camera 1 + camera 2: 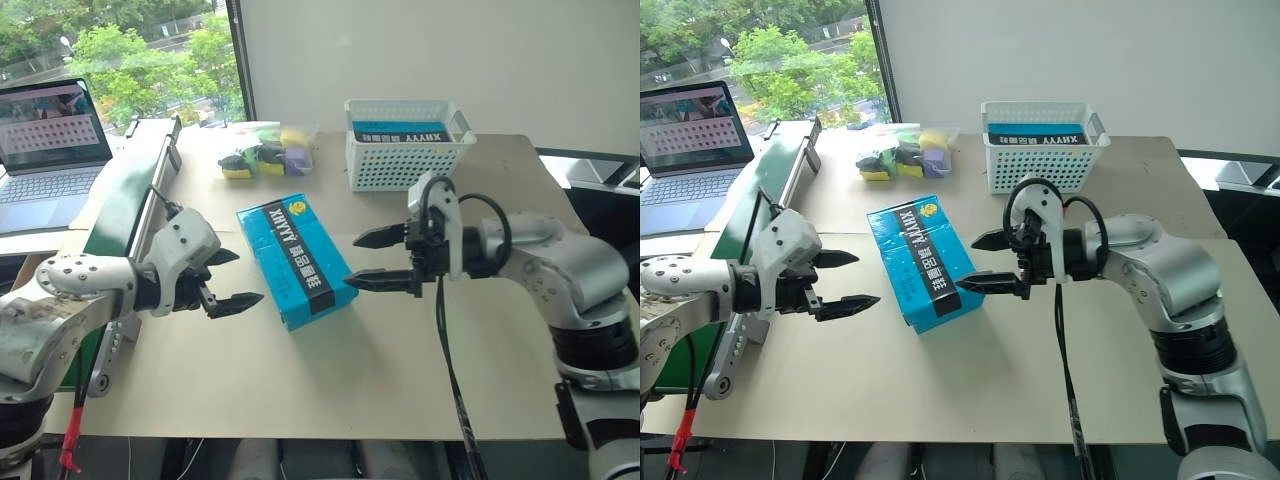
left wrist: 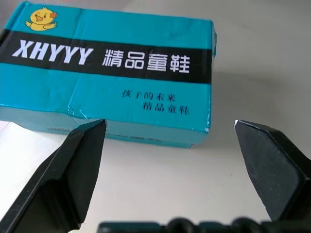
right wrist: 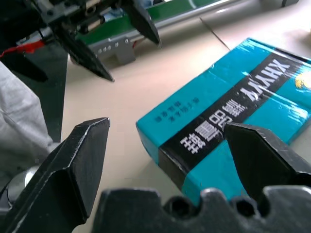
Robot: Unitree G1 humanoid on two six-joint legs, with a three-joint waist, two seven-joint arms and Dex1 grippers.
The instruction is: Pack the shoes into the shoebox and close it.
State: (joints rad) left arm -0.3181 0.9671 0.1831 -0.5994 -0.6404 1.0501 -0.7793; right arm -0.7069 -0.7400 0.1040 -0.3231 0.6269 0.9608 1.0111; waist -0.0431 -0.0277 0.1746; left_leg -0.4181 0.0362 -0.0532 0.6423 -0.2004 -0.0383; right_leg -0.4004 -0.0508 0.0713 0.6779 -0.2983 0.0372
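The teal shoebox [image 1: 293, 260] lies in the middle of the table with its lid down, the black band of white letters and a small yellow logo on top. The shoes are hidden from view. My left gripper [image 1: 232, 277] hovers just left of the box, open and empty, its fingers [image 2: 73, 165] pointing at the box's side. On the box's right side, my right gripper [image 1: 365, 260] is raised a little above the table, open and empty, its fingertips apart from the box. In the right wrist view the shoebox [image 3: 233, 116] lies between the two grippers.
A white lattice basket [image 1: 405, 145] with a second teal box inside stands at the back. Small black, yellow and purple items in clear wrap [image 1: 265, 152] lie at the back centre. A green conveyor belt runs along the table's left edge, with a laptop [image 1: 50, 150] beyond.
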